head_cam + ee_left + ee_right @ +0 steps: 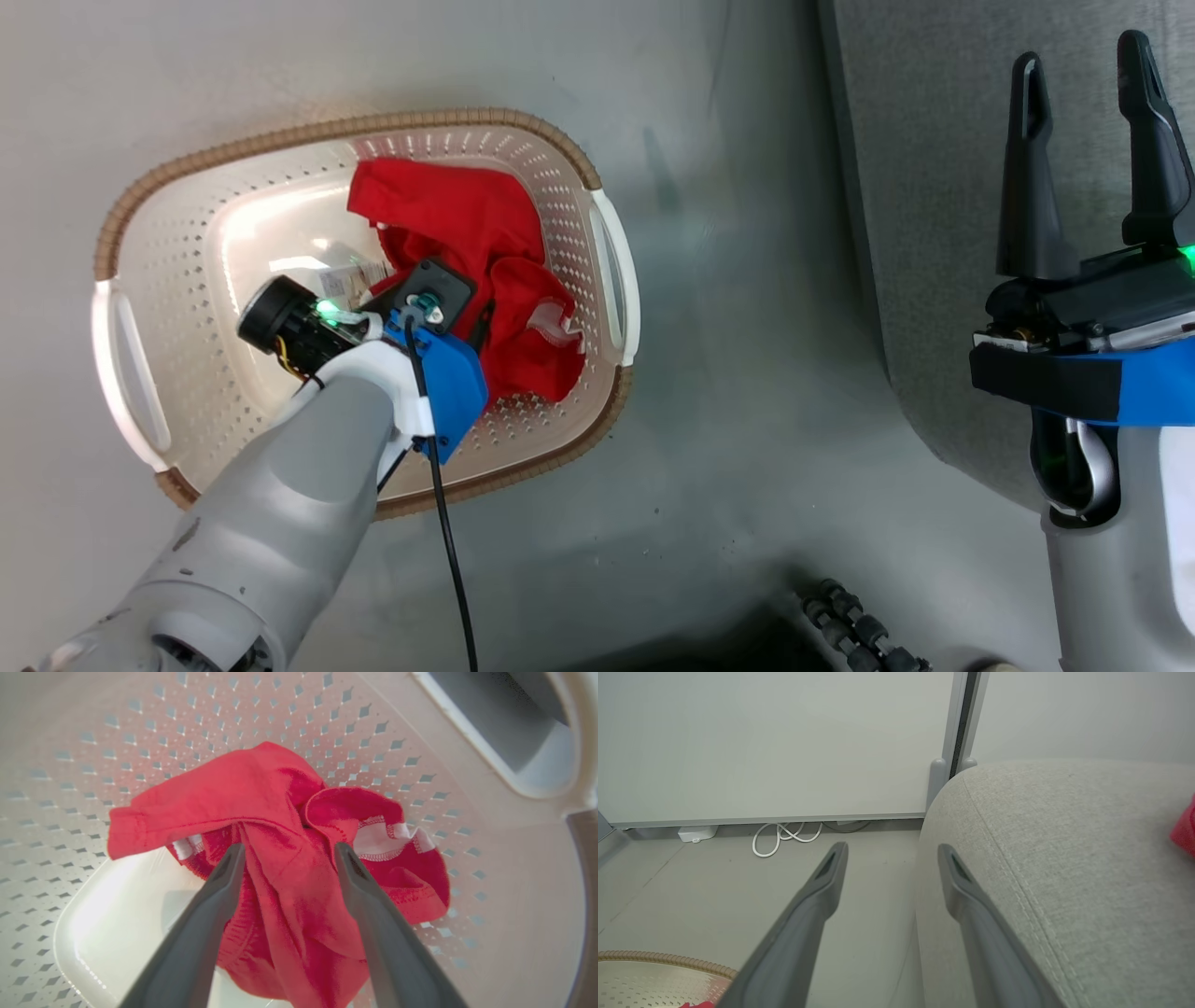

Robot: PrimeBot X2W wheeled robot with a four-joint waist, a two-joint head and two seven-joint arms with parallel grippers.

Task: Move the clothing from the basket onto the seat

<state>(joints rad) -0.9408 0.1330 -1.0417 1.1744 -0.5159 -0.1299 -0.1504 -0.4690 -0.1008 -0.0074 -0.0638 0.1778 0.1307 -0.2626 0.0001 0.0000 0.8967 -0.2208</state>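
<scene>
The cream basket (373, 126) with a brown rim stands on the floor. Red clothing (467, 233) with white trim lies crumpled in its right half. My left arm (308, 467) reaches down into the basket. In the left wrist view my left gripper (289, 851) is open, its two fingers straddling a raised fold of the clothing (261, 793) without pinching it. My right gripper (1081, 56) is open and holds nothing, fingers up at the left edge of the grey seat (934, 187). A bit of red fabric (1186, 828) lies on the seat (1041, 858) at the right wrist view's right edge.
The basket has a white handle (611, 280) on each side and a pale label (341, 280) on its floor. A white cable (784, 835) and a small white box (696, 833) lie along the wall. Black ribbed parts (850, 625) sit at the bottom.
</scene>
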